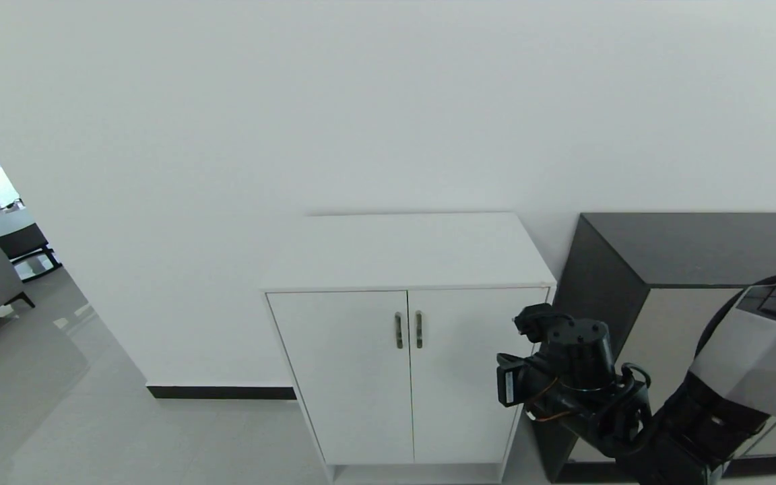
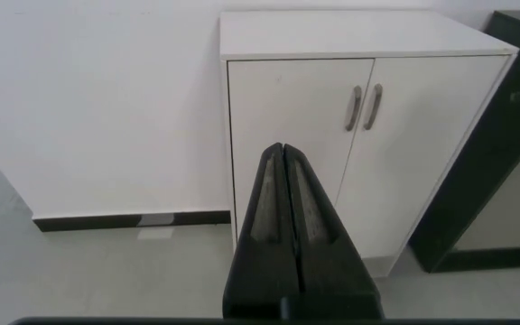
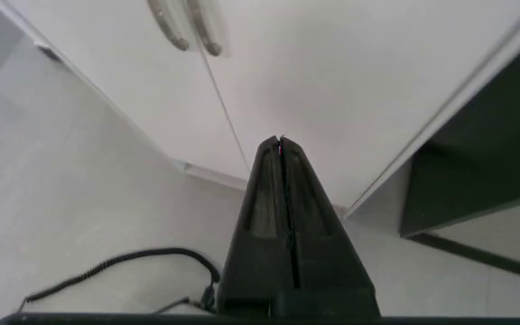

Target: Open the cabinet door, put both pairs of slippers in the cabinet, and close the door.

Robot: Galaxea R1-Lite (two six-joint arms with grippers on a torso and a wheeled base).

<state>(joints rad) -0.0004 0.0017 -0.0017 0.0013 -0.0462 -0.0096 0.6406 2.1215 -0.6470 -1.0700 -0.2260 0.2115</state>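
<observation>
white two-door cabinet (image 1: pixel 361 350): stands on the floor against the wall, and both doors are shut and meet at the centre seam.
left door (image 2: pixel 287 99): flat and flush with the cabinet front.
right door (image 1: pixel 469 364): flat and flush, the middle of its right edge hidden behind the right arm in the head view.
grey metal bar handles (image 1: pixel 399 330): two slim upright bars, one on each door, just beside each other on either side of the seam.
left gripper (image 2: pixel 283 149): fingers pressed together with nothing between them. It points toward the left door from well apart, above the floor.
right gripper (image 3: pixel 281 144): fingers together and holding nothing. It is aimed at the lower part of the right door, below the handles and near the panel. Whether it touches cannot be told.
right arm (image 1: pixel 573 364): low in front of the white cabinet's right edge, where it meets the dark unit.
dark glossy cabinet (image 1: pixel 684 249): just beside the white cabinet on its right.
pale grey tiled floor (image 1: pixel 125 438): runs up to a black skirting strip (image 1: pixel 219 392) along the white wall (image 1: pixel 361 101).
black coiled cable (image 3: pixel 125 266): hangs from the right arm near the wrist.
</observation>
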